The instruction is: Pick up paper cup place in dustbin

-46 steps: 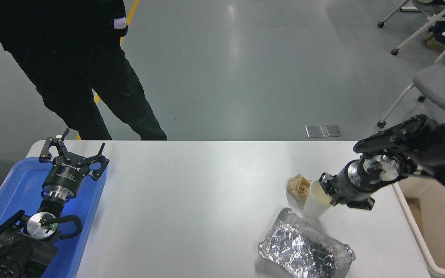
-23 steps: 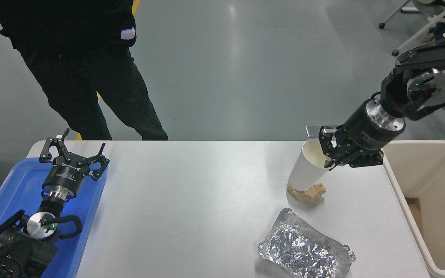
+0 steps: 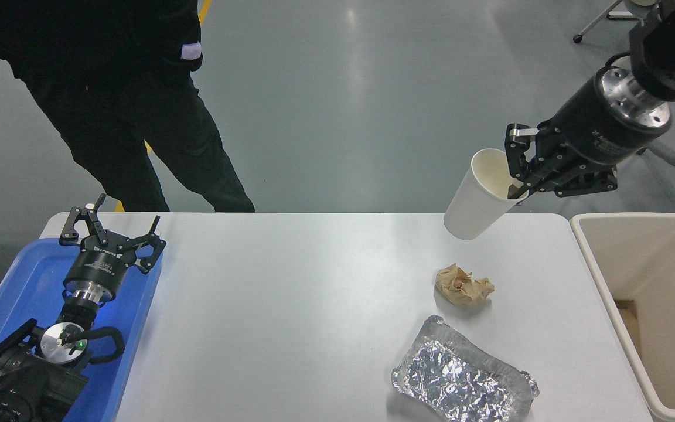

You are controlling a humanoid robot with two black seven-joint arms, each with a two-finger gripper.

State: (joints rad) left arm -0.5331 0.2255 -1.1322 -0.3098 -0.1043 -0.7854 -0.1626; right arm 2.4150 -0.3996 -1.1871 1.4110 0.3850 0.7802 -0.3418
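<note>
- Above the table's [image 3: 314,293] far right corner: paper cup [image 3: 478,199] held in the air, tilted, mouth up and to the right.
- Right gripper [image 3: 519,176] clamped on the cup's rim, one finger inside the mouth.
- Just right of the table: beige dustbin [image 3: 601,281], well below the cup.
- On the tabletop: crumpled brown paper wad [image 3: 463,285]; nearer, a foil bag [image 3: 463,384].
- At lower left: left gripper [image 3: 112,237] parked over the blue tray [image 3: 15,287], fingers spread.
</note>
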